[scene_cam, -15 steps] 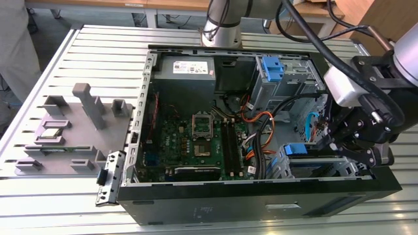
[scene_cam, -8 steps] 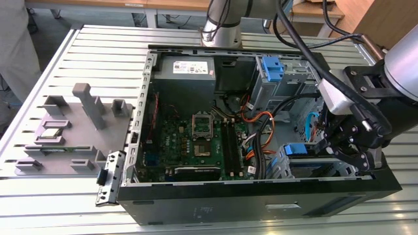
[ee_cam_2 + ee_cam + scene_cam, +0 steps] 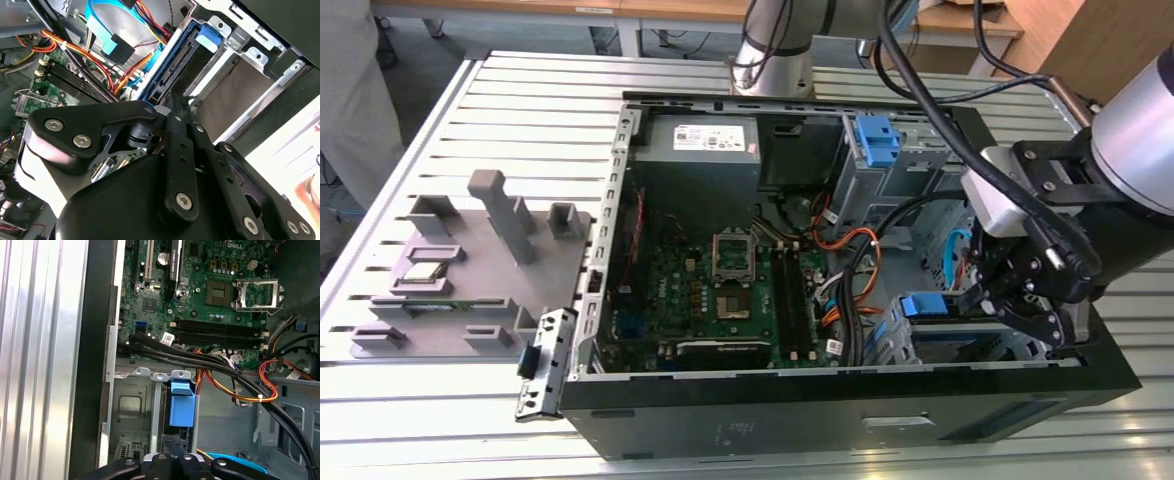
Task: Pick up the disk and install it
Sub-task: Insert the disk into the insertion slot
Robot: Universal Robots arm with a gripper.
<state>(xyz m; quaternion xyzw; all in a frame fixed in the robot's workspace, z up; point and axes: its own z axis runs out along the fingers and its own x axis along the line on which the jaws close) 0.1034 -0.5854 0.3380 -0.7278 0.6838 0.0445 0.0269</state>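
Black gripper [image 3: 176,102]: fingers pressed together, pinching nothing, tips apparently touching the disk's [image 3: 172,65] near end. Disk stands on edge in the metal bay [image 3: 127,405], blue tab [image 3: 181,402] showing. I reckon: push straight along the slot, gently, clear of the orange cables [image 3: 245,399].

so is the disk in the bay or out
In: the disk sits in a slot of the drive cage, with the gripper at its end. Fully seated: cannot tell.

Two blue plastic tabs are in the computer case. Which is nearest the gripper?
The blue tab lower in the exterior view, right beside the gripper; the other blue tab stands far off, near the power supply.
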